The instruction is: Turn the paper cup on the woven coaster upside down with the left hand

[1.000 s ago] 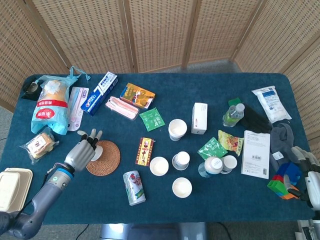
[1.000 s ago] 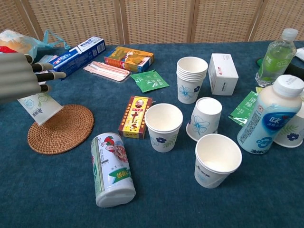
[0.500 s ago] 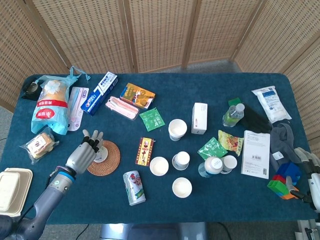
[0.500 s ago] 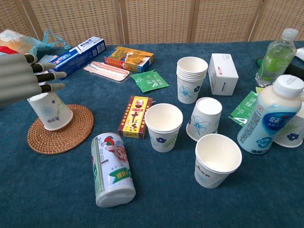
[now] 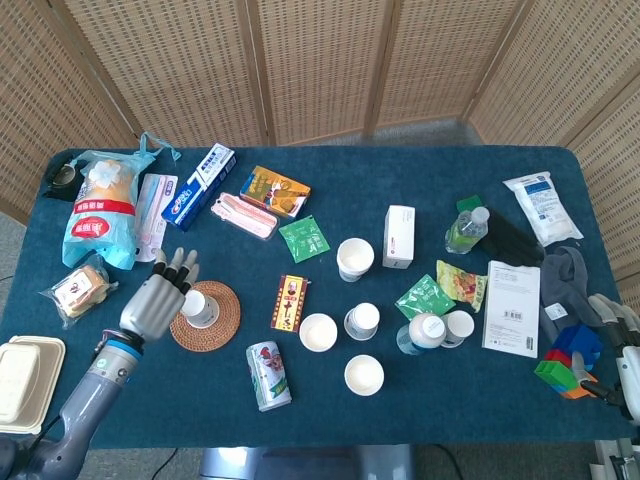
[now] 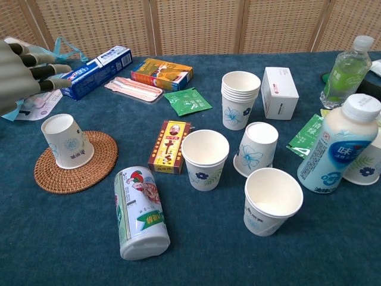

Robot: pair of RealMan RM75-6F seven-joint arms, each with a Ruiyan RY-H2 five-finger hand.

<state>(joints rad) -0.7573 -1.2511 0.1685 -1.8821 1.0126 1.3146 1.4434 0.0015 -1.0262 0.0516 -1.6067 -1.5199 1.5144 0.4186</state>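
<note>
— On the woven coaster, how does the paper cup look?

— It stands upside down, rim on the mat, base up, white with a small blue flower print. It sits toward the left side of the round mat, at the left of the blue worktop.

— And the left hand?

— It is beside the cup and apart from it, fingers spread, holding nothing.

— What does each camera add?

— From the head you see the right hand at the far right edge, by some colored blocks; whether its fingers are apart I cannot tell. The chest camera misses that hand but shows the print on the cups.

— Anything in the other cups?

— Two cups near the middle stand open and look empty, as far as their insides show. A stack of cups stands behind them, one cup is turned over, and a can lies on its side.
</note>
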